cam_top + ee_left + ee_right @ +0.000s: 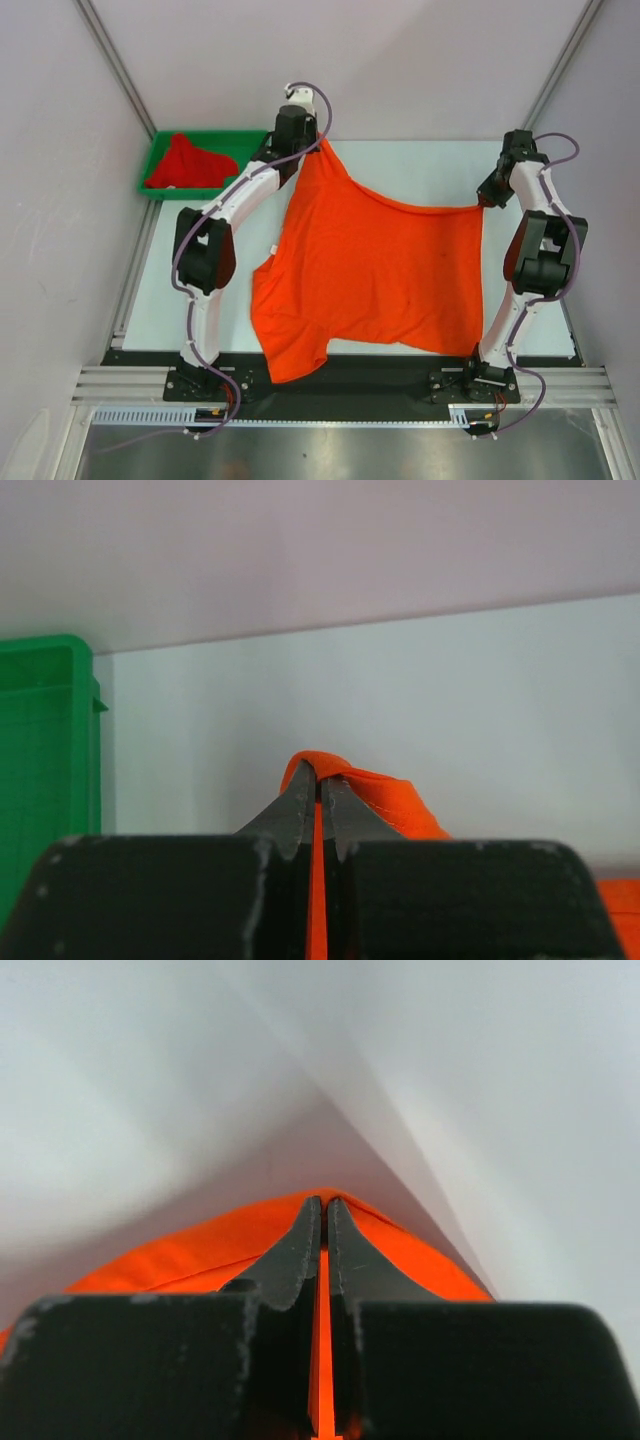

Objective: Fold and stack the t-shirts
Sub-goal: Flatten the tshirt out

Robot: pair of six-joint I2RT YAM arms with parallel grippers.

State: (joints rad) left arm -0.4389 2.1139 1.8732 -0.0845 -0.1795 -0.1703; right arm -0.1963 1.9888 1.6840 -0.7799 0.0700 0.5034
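Note:
The bright orange t-shirt hangs stretched between both grippers above the table, its lower part draped down to the near edge. My left gripper is shut on one far corner of it; the cloth shows pinched between the fingers. My right gripper is shut on the other far corner; orange cloth bulges round its fingers. The deeper red t-shirt lies crumpled in the green tray at the far left.
The green tray's wall shows at the left of the left wrist view. The white table lies beneath, with enclosure walls close on the left, right and far sides. A black strip runs along the near edge.

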